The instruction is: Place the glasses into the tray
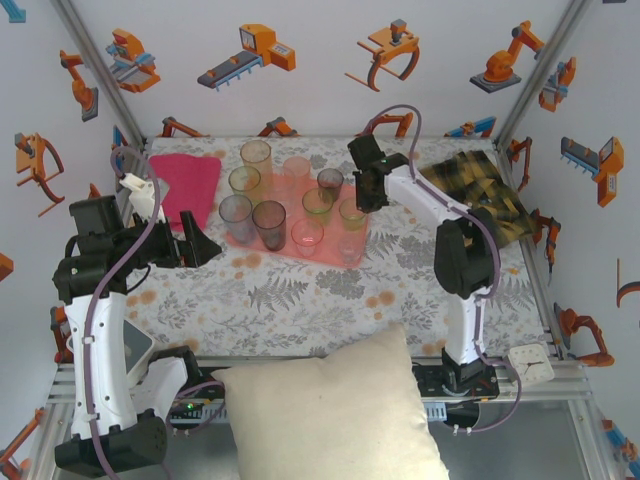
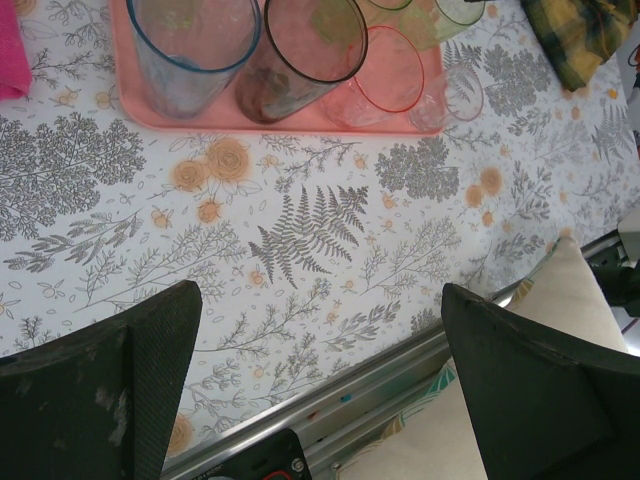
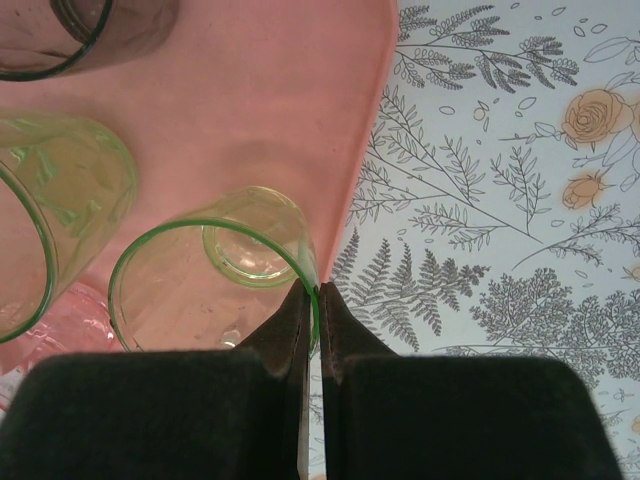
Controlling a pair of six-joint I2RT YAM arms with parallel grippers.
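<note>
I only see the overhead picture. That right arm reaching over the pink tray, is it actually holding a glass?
Observer: Yes. The right tool is shut on the rim of a green glass, one finger inside, one outside.
Operator: Is the glass over the tray?
Observer: Yes, its bottom is over the tray, right beside the tray's edge.
Operator: And the left arm?
Observer: The left tool is open, nothing between its fingers, above the flowered tablecloth.

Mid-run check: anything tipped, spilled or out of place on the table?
Nothing spilled; the tumblers stand upright. Odd: a cream pillow lies over the table's near edge, and a crumpled plaid cloth sits at its far right.
</note>
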